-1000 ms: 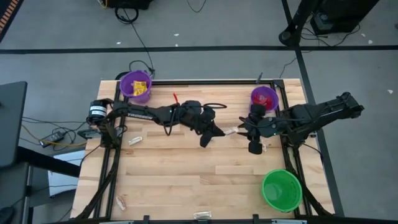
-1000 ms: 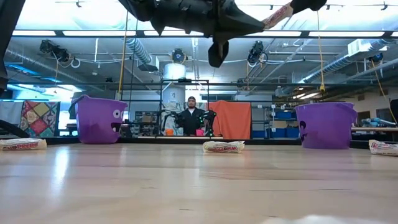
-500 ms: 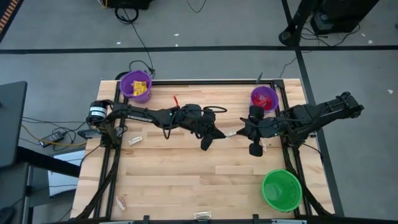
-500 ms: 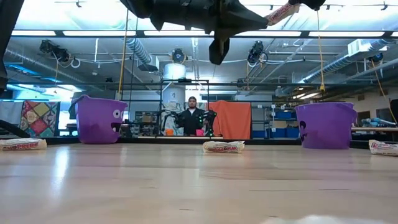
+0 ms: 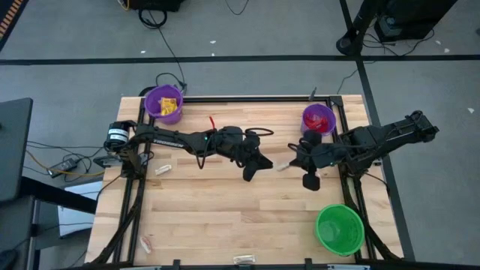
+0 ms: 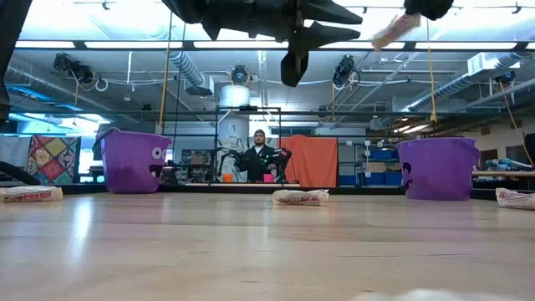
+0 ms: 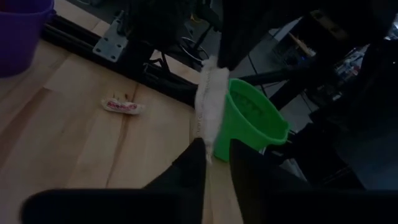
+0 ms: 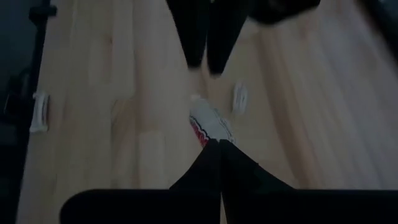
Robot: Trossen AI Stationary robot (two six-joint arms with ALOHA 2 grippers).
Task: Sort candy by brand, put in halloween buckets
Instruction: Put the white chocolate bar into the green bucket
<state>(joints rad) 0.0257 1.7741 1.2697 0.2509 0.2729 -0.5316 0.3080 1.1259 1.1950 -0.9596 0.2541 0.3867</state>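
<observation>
High above the table's middle, a white candy (image 5: pixel 282 166) with red print hangs in my shut right gripper (image 5: pixel 294 162). My left gripper (image 5: pixel 264 160) stands open just to its left, the fingertips just short of the candy's free end (image 7: pixel 204 144) without holding it. One purple bucket (image 5: pixel 163 103) with yellow candy stands at the far left corner. Another purple bucket (image 5: pixel 318 118), holding red candy, is at the far right. The green bucket (image 5: pixel 339 229) stands at the near right. My right gripper pinches the candy by one end (image 8: pixel 211 138) between its two fingers. The fingers come slanting steeply down from the table's right side. The rest of the wrapper (image 6: pixel 391 30) sticks out past the fingertips toward the left gripper, tilted, lifted well clear of the table.
Loose candies lie flat on the wood: one at the left (image 5: pixel 163 169), one at the near left corner (image 5: pixel 145 243), one at the near edge (image 5: pixel 243 259). In the low view a person (image 6: pixel 257 159) sits beyond the far edge. Black frame rails run along the table's sides.
My left gripper has opened and let go of the candy, staying in place. The candy now hangs from my right gripper alone; it has shifted a little toward the table's right and near edges and tipped lower at its free end.
</observation>
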